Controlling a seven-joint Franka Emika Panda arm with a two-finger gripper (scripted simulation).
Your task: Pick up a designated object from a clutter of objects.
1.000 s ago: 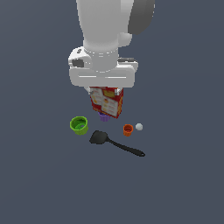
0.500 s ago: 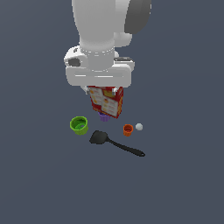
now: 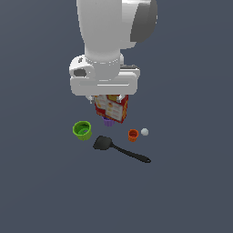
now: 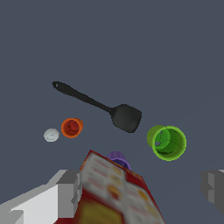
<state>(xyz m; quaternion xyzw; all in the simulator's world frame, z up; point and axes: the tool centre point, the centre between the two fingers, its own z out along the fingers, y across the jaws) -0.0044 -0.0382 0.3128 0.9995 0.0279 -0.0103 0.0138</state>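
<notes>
The black spatula (image 3: pixel 119 149) (image 4: pixel 101 106) lies flat on the dark floor, with its squarish blade toward the green cup (image 3: pixel 82 130) (image 4: pixel 167 142) and its thin handle pointing to the exterior view's right. Behind it stands the red printed box (image 3: pixel 110 108) (image 4: pixel 117 192), with the purple cup (image 3: pixel 108 121) (image 4: pixel 118 159) at its foot. A tiny orange cup (image 3: pixel 133 134) (image 4: pixel 71 127) and a white ball (image 3: pixel 144 132) (image 4: pixel 51 134) sit beside the handle. My gripper (image 3: pixel 107 97) (image 4: pixel 142 189) hangs open above the red box, well clear of the spatula, holding nothing.
The items lie close together on a plain dark grey floor (image 3: pixel 182 191). The arm's white body fills the upper middle of the exterior view and hides the top of the red box.
The hand has shifted slightly toward the exterior view's left and sits a little lower over the red box. None of the objects has moved.
</notes>
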